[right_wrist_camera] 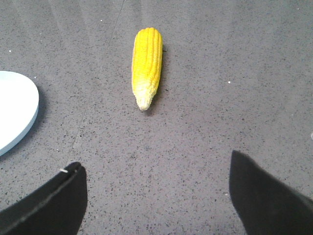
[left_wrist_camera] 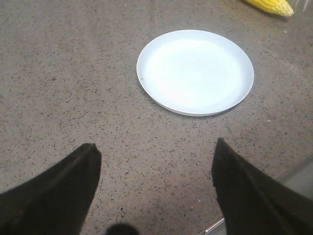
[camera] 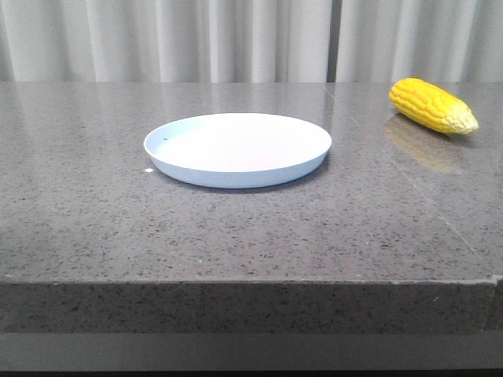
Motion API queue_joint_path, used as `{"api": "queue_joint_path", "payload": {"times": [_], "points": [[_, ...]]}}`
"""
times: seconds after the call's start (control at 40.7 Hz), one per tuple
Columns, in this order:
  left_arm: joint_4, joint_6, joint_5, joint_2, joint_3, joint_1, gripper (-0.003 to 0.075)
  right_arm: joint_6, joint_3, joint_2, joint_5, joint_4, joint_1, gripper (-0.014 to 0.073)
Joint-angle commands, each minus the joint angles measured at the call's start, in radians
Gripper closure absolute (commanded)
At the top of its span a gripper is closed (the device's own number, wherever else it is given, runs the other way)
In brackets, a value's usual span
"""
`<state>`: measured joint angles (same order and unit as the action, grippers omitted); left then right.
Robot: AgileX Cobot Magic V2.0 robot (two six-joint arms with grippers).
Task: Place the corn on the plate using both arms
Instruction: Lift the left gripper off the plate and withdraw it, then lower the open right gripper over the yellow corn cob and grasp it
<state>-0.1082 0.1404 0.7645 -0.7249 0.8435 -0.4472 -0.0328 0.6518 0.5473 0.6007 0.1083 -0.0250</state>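
The yellow corn [camera: 433, 105] lies on its side at the far right of the table, its pale tip pointing right. The pale blue-white plate [camera: 236, 148] sits empty at the table's middle. Neither arm shows in the front view. In the left wrist view the left gripper [left_wrist_camera: 155, 151] is open above bare table, short of the plate [left_wrist_camera: 195, 71], and the corn [left_wrist_camera: 272, 6] peeks in at the frame's edge. In the right wrist view the right gripper [right_wrist_camera: 154, 162] is open with nothing between its fingers, the corn [right_wrist_camera: 146, 66] ahead of it with its tip toward the gripper and the plate's rim [right_wrist_camera: 30, 113] off to one side.
The grey speckled stone table [camera: 251, 228] has a straight front edge across the front view. Pale curtains [camera: 236, 39] hang behind its far edge. A seam in the stone [camera: 409, 177] runs past the corn.
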Motion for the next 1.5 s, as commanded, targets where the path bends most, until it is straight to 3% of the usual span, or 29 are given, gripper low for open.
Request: {"api": "queue_joint_path", "payload": {"times": [0.0, 0.196, 0.344, 0.663, 1.032, 1.474], "points": [[-0.005, -0.013, -0.077, 0.004, 0.024, -0.007, 0.0239, -0.002, 0.033, 0.012, -0.076, -0.003, -0.005, -0.0022], [-0.005, -0.013, -0.077, 0.004, 0.024, -0.007, 0.0238, -0.002, 0.034, 0.014, -0.157, 0.004, -0.004, -0.0022], [-0.005, -0.013, -0.077, 0.004, 0.024, -0.007, 0.0239, -0.002, 0.091, 0.076, -0.106, 0.004, 0.003, -0.0022], [-0.005, -0.013, -0.077, 0.004, 0.024, -0.007, 0.0239, -0.003, 0.359, 0.427, 0.129, 0.004, 0.079, -0.0022], [-0.005, -0.013, -0.077, 0.004, 0.024, -0.007, 0.0239, -0.003, 0.658, 0.836, 0.133, 0.004, 0.079, -0.0022], [-0.005, -0.013, -0.077, 0.004, 0.024, -0.007, 0.0239, -0.003, 0.929, 1.161, 0.129, -0.05, 0.079, -0.0022]]}}
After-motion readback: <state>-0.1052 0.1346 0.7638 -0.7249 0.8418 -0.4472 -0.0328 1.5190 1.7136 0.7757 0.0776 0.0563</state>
